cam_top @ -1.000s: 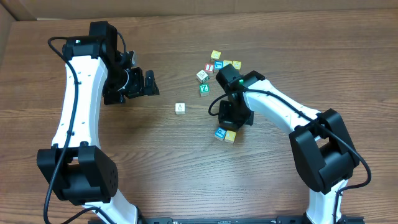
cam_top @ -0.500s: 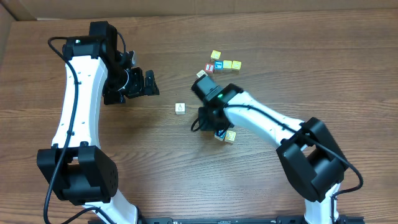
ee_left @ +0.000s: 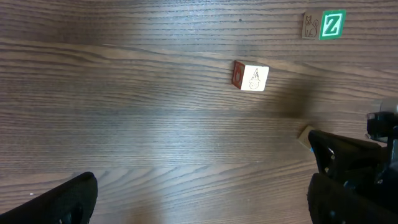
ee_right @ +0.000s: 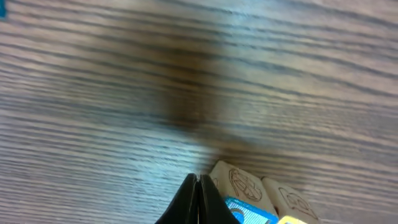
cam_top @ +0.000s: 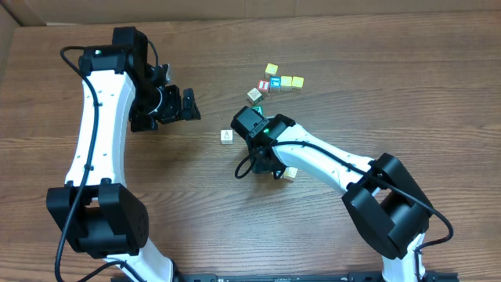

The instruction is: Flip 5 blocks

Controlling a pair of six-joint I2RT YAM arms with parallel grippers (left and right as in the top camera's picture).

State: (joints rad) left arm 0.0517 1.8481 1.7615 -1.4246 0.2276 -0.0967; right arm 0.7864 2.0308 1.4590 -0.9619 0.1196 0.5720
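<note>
My right gripper (ee_right: 198, 182) is shut with nothing between its fingers. Its tips are low over the table, right beside the teal-blue block (ee_right: 249, 213). A pale yellow block (cam_top: 290, 173) lies just right of it. In the overhead view the right gripper (cam_top: 266, 166) covers the teal-blue block. One white block (cam_top: 226, 136) lies alone to the left and also shows as the white block (ee_left: 252, 77) in the left wrist view. The green Z block (ee_left: 333, 25) sits against another white block (ee_left: 310, 25). My left gripper (cam_top: 184, 104) hangs open and empty, its fingers wide in the left wrist view (ee_left: 199, 205).
Behind the right arm is a cluster with a red-and-white cube (cam_top: 264, 85), a blue cube (cam_top: 275, 82) and bright yellow cubes (cam_top: 292, 81), plus one more yellow cube (cam_top: 271, 70). The right arm's forearm (cam_top: 329, 160) crosses the table diagonally. A cardboard wall (cam_top: 16, 16) borders the back left.
The right arm has swung left across the table and its wrist now partly covers the green Z block from above. Its gripper stayed shut. The left arm has not moved.
</note>
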